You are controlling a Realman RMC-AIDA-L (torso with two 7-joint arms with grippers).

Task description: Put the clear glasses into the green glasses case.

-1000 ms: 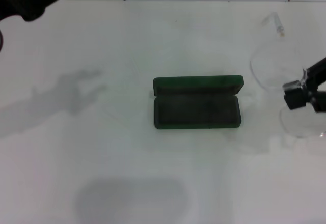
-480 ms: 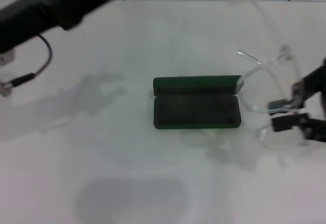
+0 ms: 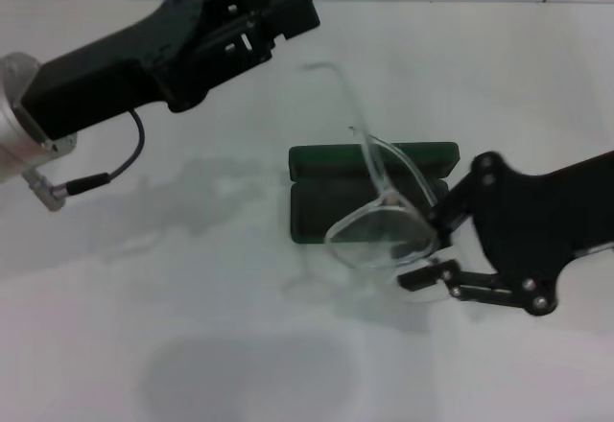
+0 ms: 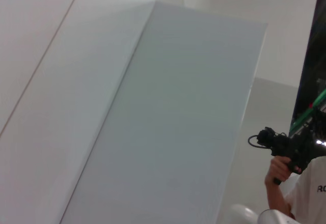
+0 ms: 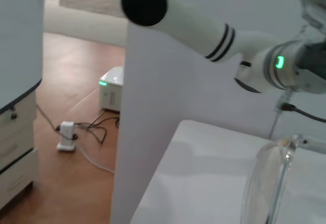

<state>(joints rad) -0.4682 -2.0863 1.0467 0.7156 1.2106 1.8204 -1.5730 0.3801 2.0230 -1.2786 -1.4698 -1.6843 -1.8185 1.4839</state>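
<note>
The green glasses case (image 3: 321,160) lies open at the middle of the table, lid tipped back, dark lining up. The clear glasses (image 3: 381,222) hang tilted well above the case, one thin arm sticking up toward the back. My right gripper (image 3: 431,248) comes in from the right and is shut on the glasses at their near right end. A lens of the clear glasses (image 5: 264,182) fills the low corner of the right wrist view. My left gripper (image 3: 289,4) hovers high over the table's back left, apart from the case.
The white table (image 3: 192,326) spreads around the case, with a white wall along its back edge. The left arm (image 3: 125,67) slants across the upper left. In the left wrist view, a person (image 4: 290,158) holds a black device off the table.
My right gripper has carried the glasses leftward from the table's right side to above the case. The left arm has swung farther in over the back left.
</note>
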